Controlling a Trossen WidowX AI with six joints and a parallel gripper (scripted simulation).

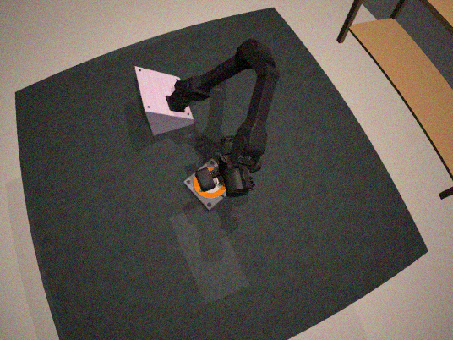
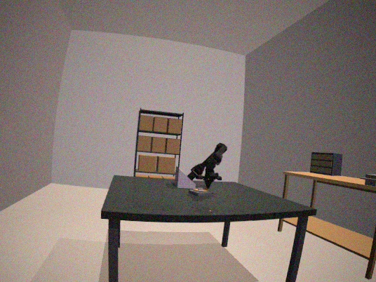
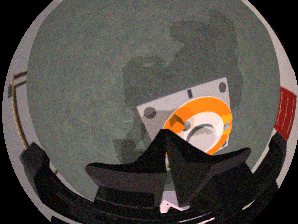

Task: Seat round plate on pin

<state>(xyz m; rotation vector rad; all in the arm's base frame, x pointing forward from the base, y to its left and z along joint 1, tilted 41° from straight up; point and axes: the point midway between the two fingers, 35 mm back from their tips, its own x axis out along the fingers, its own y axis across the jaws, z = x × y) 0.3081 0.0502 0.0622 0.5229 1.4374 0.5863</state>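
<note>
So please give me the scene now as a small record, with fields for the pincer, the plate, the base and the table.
pincer: shut, nothing held, tip low at the plate's edge; contact cannot be told
plate: round orange plate on the grey base, pale centre showing
base: square grey base with corner screws, on the table
table: dark green table, arm's pale mount block on it

Work surface: dark green table (image 2: 151, 201) on four dark legs, standing on a pale floor (image 2: 52, 210).

Resting directly on the table:
- pale lilac wedge-shaped mount (image 1: 158, 99), toward the far-left part of the top; the arm's root is bolted to its sloped face.
- small grey square base (image 1: 208, 200), near the table's middle, well apart from the wedge. Screw heads show at its corners in the wrist view.
</note>
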